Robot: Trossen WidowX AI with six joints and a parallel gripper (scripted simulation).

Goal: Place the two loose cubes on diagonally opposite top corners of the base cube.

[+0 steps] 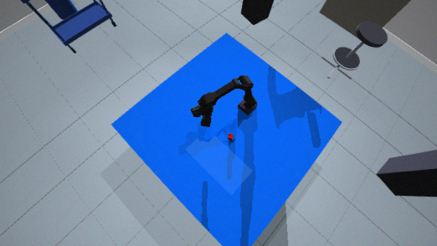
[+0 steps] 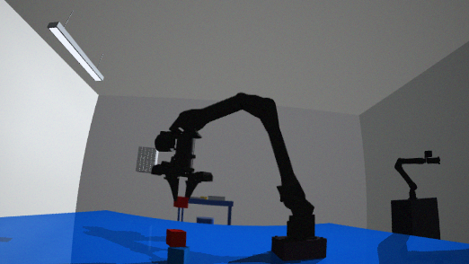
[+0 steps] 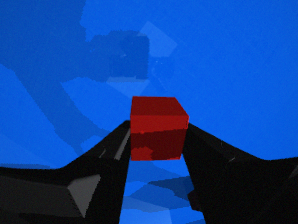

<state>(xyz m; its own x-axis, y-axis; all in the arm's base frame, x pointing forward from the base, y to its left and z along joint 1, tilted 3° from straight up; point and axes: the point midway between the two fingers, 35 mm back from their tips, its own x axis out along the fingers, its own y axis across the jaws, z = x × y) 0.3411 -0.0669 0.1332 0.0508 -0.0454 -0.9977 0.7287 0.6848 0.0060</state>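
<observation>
My gripper (image 2: 181, 200) (image 3: 155, 126) is shut on a red cube (image 2: 181, 204) (image 3: 157, 122), which looks about level between the fingertips, in the air. In the top view the fingertips and held cube cannot be made out. The other red cube (image 1: 230, 136) (image 2: 176, 238) appears to rest on the blue base cube (image 2: 179, 255), set a little to the left on it in the exterior view. The held cube is above that cube in this view, with a visible gap between them. Neither the base cube nor the resting red cube can be made out in the wrist view.
The blue mat (image 1: 151, 121) (image 2: 234, 240) lies under the arm. The arm's base (image 1: 247, 105) (image 2: 298, 248) stands to the right of the cubes in the exterior view. Arm shadows and pale light patches cross the mat. A stool, dark blocks and a blue cart stand off the mat.
</observation>
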